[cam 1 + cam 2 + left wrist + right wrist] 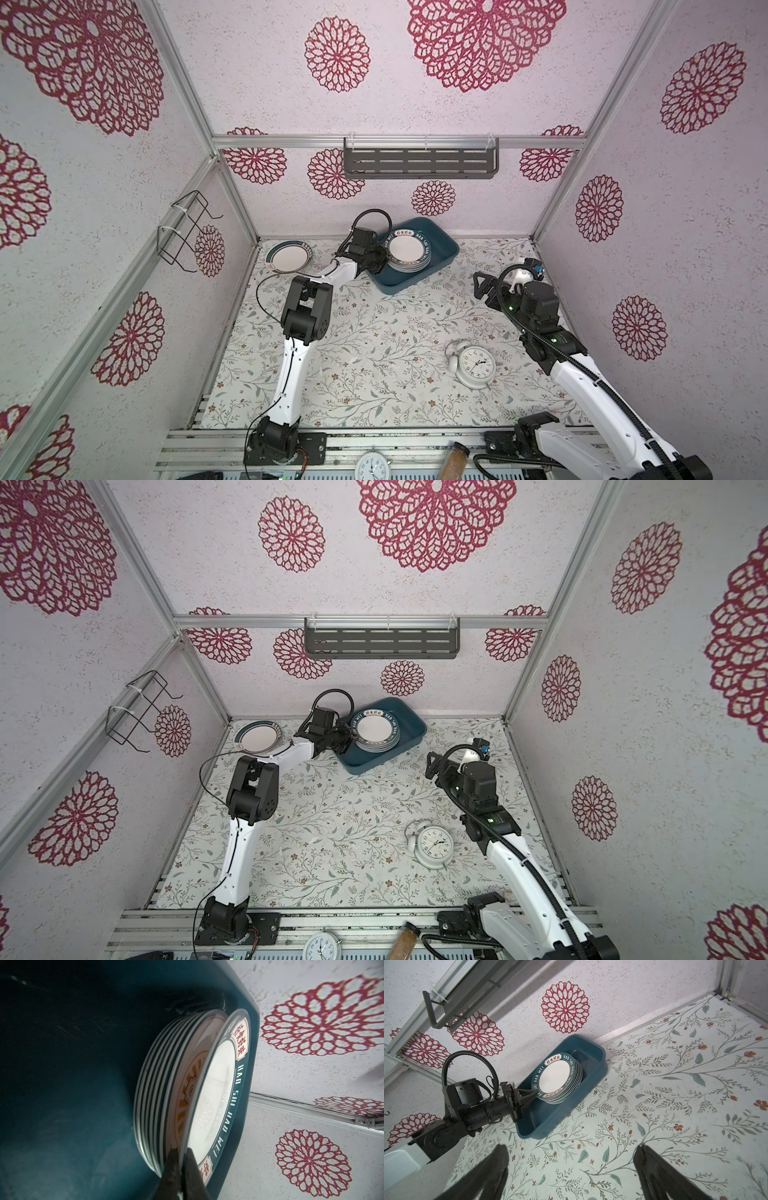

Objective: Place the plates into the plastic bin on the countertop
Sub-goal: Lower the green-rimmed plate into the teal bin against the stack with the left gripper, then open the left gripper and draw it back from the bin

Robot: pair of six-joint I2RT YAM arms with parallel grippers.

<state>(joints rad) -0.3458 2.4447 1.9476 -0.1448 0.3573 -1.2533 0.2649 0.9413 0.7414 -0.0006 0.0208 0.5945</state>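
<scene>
The dark teal plastic bin [441, 248] [409, 729] stands at the back of the countertop [395, 332], angled. Inside it is a stack of several plates [158, 1088]. The top plate [406, 248] [374, 728] [554, 1076], white with a teal lettered rim, lies slightly tilted over an orange sunburst plate. My left gripper [384, 259] [349, 739] [180, 1150] is shut on the top plate's near rim, one finger above it and one below. Another teal-rimmed plate [289, 257] [257, 737] lies flat in the far left corner. My right gripper [478, 284] [571, 1147] hangs open and empty over the countertop, right of the bin.
A white alarm clock [476, 365] lies on the countertop at the front right. A grey slotted shelf [419, 162] hangs on the back wall above the bin, and a black wire rack [187, 232] on the left wall. A second clock [372, 465] and a jar [455, 457] sit on the front rail.
</scene>
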